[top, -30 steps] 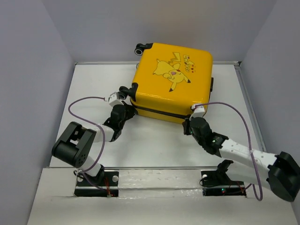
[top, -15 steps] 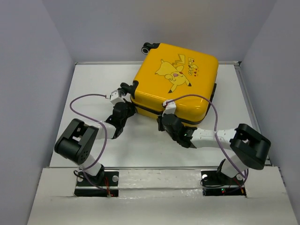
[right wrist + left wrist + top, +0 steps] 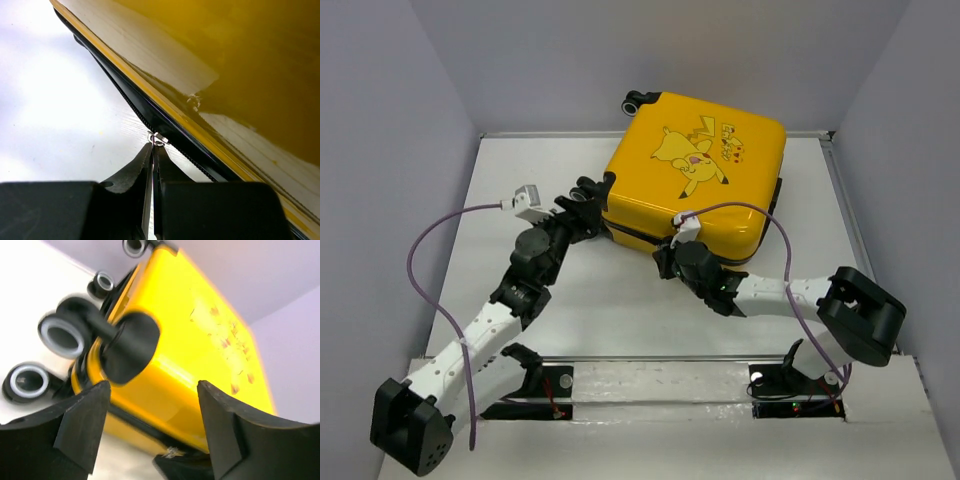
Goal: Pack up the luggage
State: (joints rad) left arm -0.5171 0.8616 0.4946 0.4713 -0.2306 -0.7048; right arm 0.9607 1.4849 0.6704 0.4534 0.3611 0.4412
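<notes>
The luggage point(image 3: 695, 180) is a yellow hard-shell suitcase with a Pikachu print, lying closed at the back middle of the white table. My left gripper point(image 3: 582, 208) is open at its left corner, beside the black-and-white wheels point(image 3: 62, 335). In the left wrist view the left gripper point(image 3: 152, 415) frames the yellow shell point(image 3: 190, 340) with nothing between its fingers. My right gripper point(image 3: 665, 262) sits at the suitcase's front edge. In the right wrist view the right gripper point(image 3: 153, 147) is shut on the small metal zipper pull point(image 3: 157, 138) on the black zipper track point(image 3: 125, 100).
The white table point(image 3: 620, 310) is boxed in by grey walls, with a low rim point(image 3: 845, 210) along its right side. Purple cables point(image 3: 430, 250) loop from both wrists. The arm bases point(image 3: 790, 385) stand on the near edge.
The left gripper has opened and its arm has risen beside the wheels. A second ago the right gripper slid left along the front edge and the suitcase shifted; since then both have held still.
</notes>
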